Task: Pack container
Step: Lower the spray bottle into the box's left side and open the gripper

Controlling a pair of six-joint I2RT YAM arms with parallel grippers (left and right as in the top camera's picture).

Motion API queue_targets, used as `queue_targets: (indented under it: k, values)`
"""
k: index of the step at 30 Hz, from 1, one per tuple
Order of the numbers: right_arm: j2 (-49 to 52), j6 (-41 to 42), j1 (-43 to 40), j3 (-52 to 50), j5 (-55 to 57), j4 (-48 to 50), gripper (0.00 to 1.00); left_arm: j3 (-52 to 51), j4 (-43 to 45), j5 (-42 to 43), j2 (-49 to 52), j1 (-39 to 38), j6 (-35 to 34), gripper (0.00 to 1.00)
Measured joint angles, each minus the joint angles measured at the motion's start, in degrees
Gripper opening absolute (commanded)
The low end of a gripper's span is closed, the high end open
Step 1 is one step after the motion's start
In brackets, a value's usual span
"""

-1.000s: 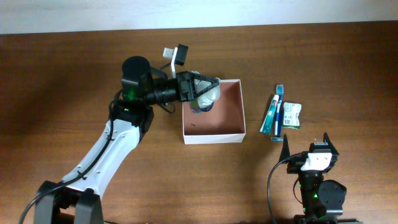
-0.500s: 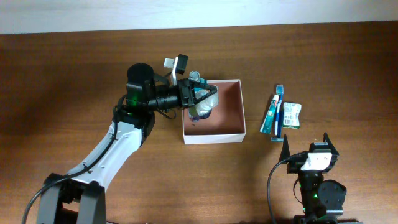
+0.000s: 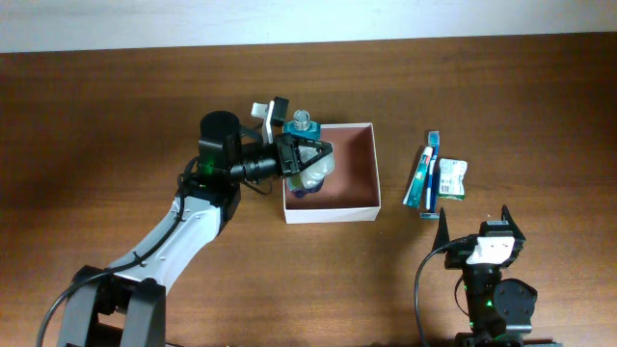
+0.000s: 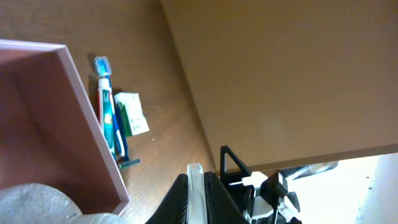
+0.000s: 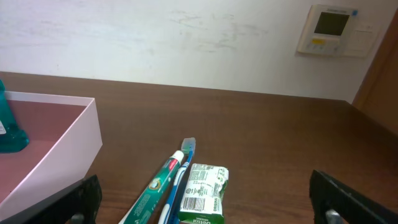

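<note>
The container (image 3: 331, 213) sits near the middle of the tabletop (image 3: 96, 116), a little toward the far edge. It is a shallow square box with white walls and a reddish-brown inside.

The left fingers (image 4: 180, 202) reach over its left wall, drawn nearly together and pinching a whitish, see-through item with a purple lower end. Behind it is a small bottle of teal liquid with a clear cap. Its cap pokes out above the container's far-left corner and its lower part is inside the walls. From the right wrist camera the teal body shows low in the container, but whether it touches the floor cannot be told.

Between the container and the right edge of the tabletop, well apart from the box, lie four things close together:
- a toothpaste tube (image 3: 419, 181)
- a blue toothbrush (image 3: 434, 159) just beside it
- a green packet (image 3: 451, 179) against the toothbrush on the side away from the container
- a small razor at the near end of the toothbrush

The right fingers (image 5: 351, 199) are near the front edge of the tabletop. They are spread wide with nothing between them and point toward these items.
</note>
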Motion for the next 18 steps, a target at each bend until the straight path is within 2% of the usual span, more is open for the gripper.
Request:
queue_targets:
  k: [18]
  values:
    - [0.0, 0.0, 0.0, 0.0, 0.0, 0.0, 0.98, 0.0, -2.6, -1.5, 3.3, 1.0, 2.6, 0.08]
